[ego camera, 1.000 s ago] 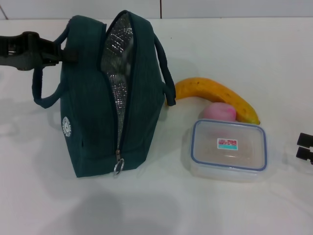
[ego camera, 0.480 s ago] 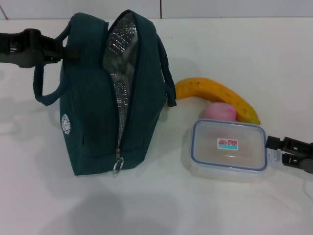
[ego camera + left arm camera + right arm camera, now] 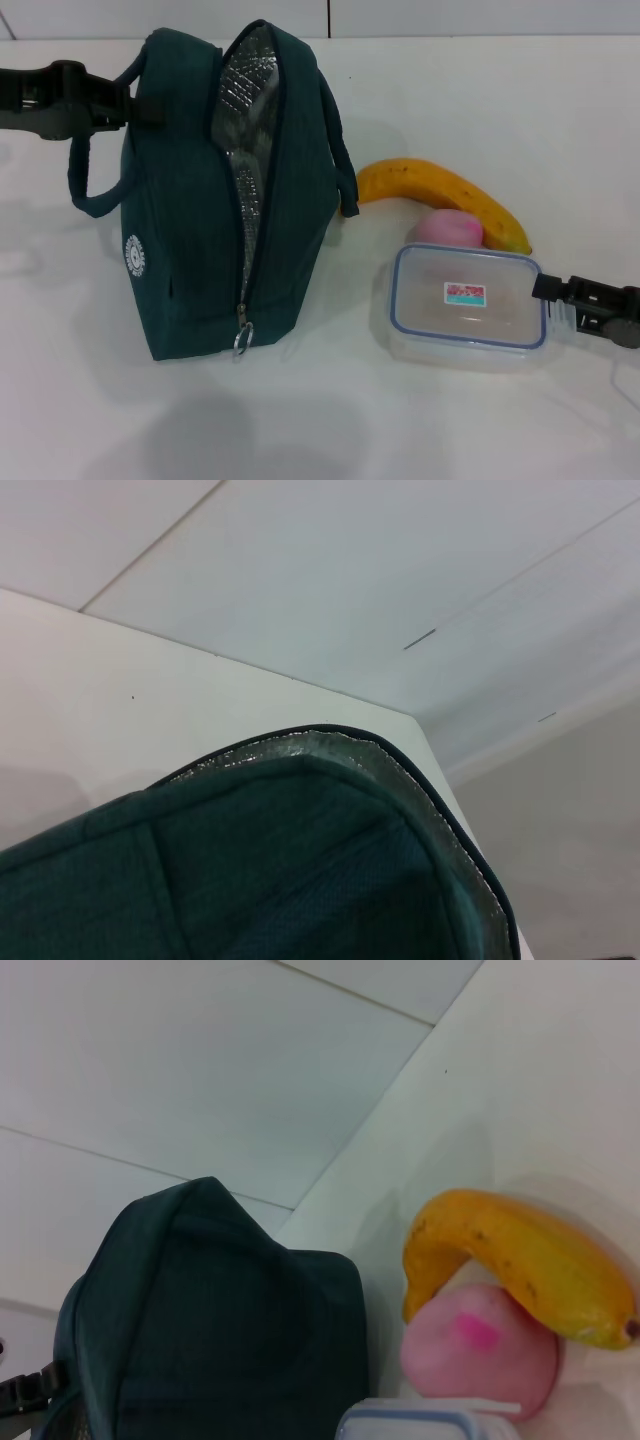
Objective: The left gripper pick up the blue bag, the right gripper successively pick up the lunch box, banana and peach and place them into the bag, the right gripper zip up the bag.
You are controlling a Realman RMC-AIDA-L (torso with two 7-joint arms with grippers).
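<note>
Banana [image 3: 445, 200] lies lengthwise behind lunch box [image 3: 468, 307], tip pointing right.

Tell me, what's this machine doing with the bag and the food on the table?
It is packing lunch. The left gripper holds the blue bag by a handle, standing on the white table with its zip open and the foil lining showing. The right gripper is at the right-hand edge of the lunch box, which is on the table. The banana and the peach lie just behind the box. Nothing is visibly packed yet.
</note>
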